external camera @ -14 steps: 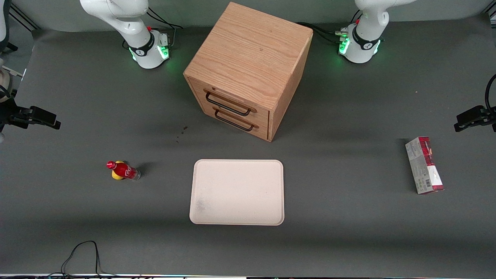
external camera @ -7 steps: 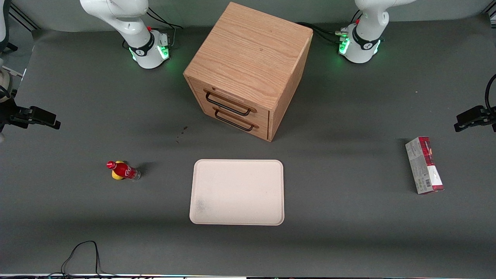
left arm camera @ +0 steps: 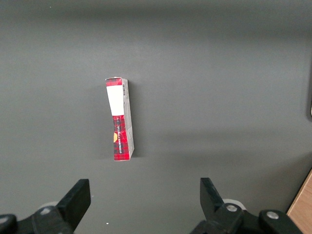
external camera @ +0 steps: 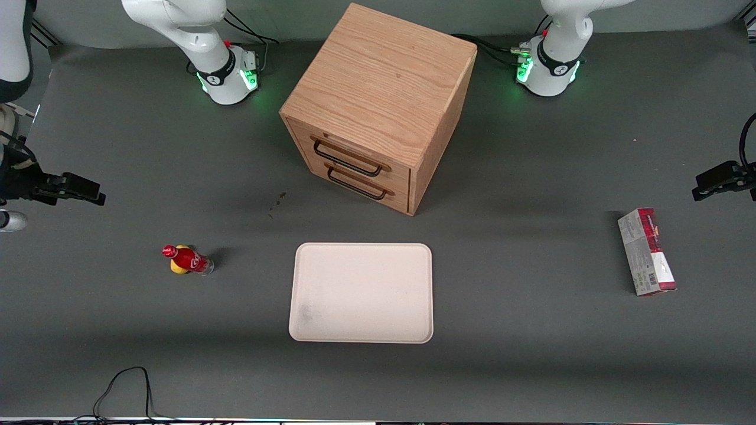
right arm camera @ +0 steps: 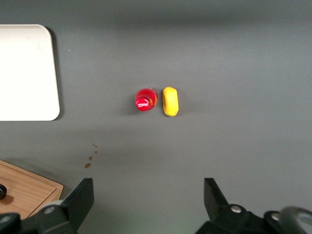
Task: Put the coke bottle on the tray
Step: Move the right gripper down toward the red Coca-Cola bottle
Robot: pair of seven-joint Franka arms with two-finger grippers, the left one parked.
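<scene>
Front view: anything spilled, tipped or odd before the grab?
Only small brown specks on the table near the cabinet. The coke bottle stands upright beside a yellow lump; the gripper is open, high above it.

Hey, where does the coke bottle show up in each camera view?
Front view: coke bottle stands on the table toward the working arm's end, touching a yellow lump; gripper open above the table edge.
Right wrist view: bottle seen cap-up from above, beside the lump.
Left wrist view: not in it.
Shared landmark: the tray.

The coke bottle [external camera: 188,260] partly hides the yellow lump [external camera: 178,266].
</scene>
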